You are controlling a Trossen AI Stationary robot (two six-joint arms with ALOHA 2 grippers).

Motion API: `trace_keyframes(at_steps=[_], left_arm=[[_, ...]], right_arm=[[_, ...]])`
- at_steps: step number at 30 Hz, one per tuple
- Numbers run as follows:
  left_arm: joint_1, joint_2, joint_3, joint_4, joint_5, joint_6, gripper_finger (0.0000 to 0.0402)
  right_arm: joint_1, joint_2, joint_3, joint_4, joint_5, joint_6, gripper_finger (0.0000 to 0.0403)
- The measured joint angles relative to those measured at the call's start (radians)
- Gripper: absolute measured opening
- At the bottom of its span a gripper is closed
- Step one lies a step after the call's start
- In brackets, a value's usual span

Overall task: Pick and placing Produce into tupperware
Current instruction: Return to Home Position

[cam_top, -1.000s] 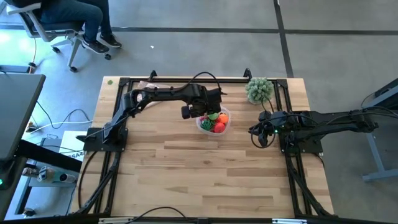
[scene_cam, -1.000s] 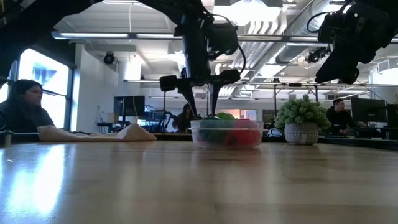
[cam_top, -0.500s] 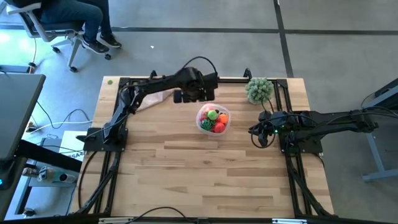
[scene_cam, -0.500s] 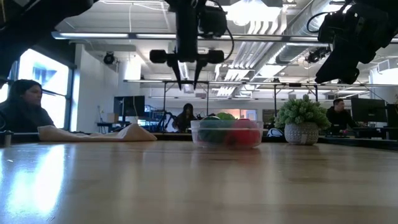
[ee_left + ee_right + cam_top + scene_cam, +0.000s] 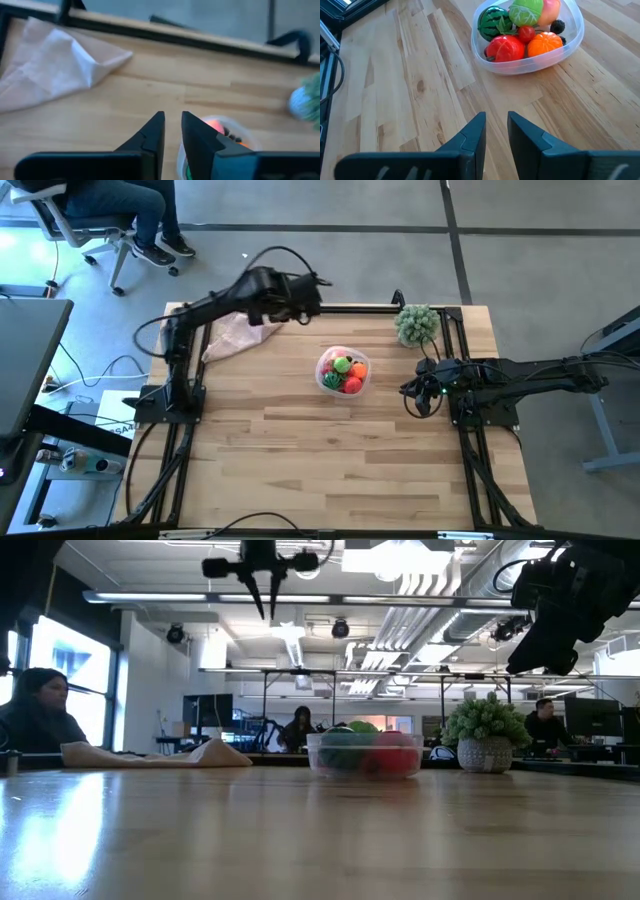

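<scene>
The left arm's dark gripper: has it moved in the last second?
Yes. The left gripper went from above the clear plastic tub up and back toward the table's far edge.

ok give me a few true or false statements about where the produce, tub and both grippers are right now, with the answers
1. All the produce lies inside the tupperware. True.
2. The left gripper holds a red piece over the tub. False: it holds nothing and hangs high near the table's far edge, beside the beige cloth.
3. The right gripper is on the table's right side, apart from the tupperware. True.
4. The potted plant stands inside the tupperware. False: it stands apart, near the far right corner.
5. The striped green ball lies on the bare wood. False: it is in the tupperware.
</scene>
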State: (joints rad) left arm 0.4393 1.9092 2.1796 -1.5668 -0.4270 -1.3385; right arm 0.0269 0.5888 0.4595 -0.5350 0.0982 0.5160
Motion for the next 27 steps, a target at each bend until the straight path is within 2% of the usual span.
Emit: trace_keyframes(at_steps=[5,10,13,16,22,27], left_arm=[[-0.001,-0.101,-0.026,-0.004,-0.070,-0.030,0.0037],[-0.001,-0.219,-0.148,0.010,-0.096,-0.054,0.0029],[-0.001,-0.259,-0.214,0.055,-0.068,-0.020,0.0028],[-0.001,-0.261,-0.242,0.054,-0.026,0.003,0.0030],[-0.001,-0.238,-0.254,0.131,0.035,-0.128,0.0030],[-0.001,-0.226,-0.253,0.220,0.067,-0.123,0.0030]], right_arm=[[0.000,0.000,0.000,0.000,0.000,0.000,0.0071],[0.000,0.000,0.000,0.000,0.000,0.000,0.0071],[0.000,0.000,0.000,0.000,0.000,0.000,0.0071],[0.000,0.000,0.000,0.000,0.000,0.000,0.0071],[0.000,0.000,0.000,0.000,0.000,0.000,0.0071],[0.000,0.000,0.000,0.000,0.000,0.000,0.0071]])
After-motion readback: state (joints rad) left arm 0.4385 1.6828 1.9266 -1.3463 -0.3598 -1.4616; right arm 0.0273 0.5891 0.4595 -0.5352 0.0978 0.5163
